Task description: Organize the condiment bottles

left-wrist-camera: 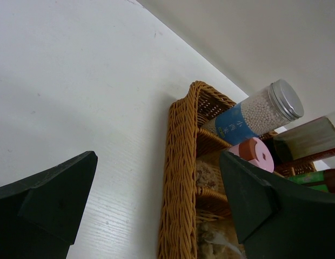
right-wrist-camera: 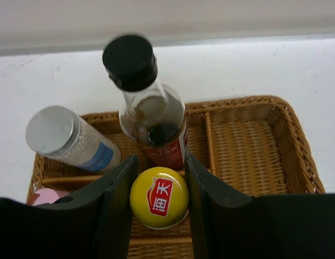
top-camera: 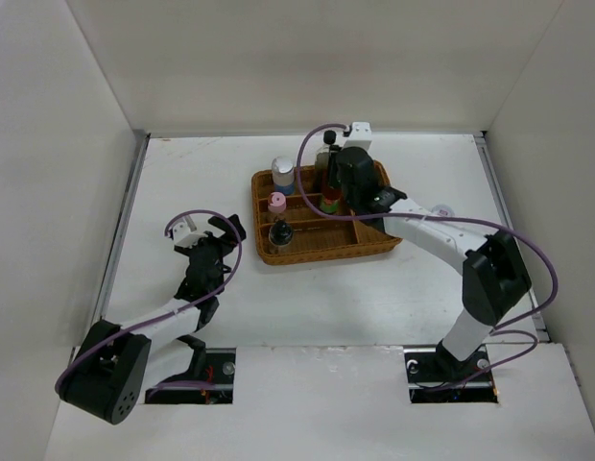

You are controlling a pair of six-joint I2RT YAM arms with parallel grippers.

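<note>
**noob_q:** how far along is the bottle tidy-up here?

**yam_fan:** pretty far imo. Going big to small: I can spot a single clear container out on the desk (top-camera: 278, 307), right of the tray. Everything else I can find sits inside the tray (top-camera: 326, 255). The left end effector (left-wrist-camera: 156, 162) is spread wide with nothing in it, low over the desk off the tray's left side. The right end effector (right-wrist-camera: 160, 172) is down in the middle of the tray, pressed in on both sides of the yellow-cap bottle (right-wrist-camera: 159, 197), so I read that as pinching it. I can't tell if that bottle is resting on the wicker or a bit lifted.

**noob_q:** and the rest?

**yam_fan:** the tall bottle (right-wrist-camera: 151, 116) stands in a back section, just behind the yellow-cap one. The blue-band bottle (right-wrist-camera: 75, 141) is in the back left corner. The round bottle (top-camera: 280, 233) is front left, and the pink-cap bottle (left-wrist-camera: 255, 154) is between those two. All look upright from the top view.

**noob_q:** so what's left?

**yam_fan:** my guess is not much, just let go of the yellow-cap one and put the clear container in too. I count five in. The right arm covers part of the tray, so anything under it I can't tell. The right-hand section shows only bare wicker.
</note>
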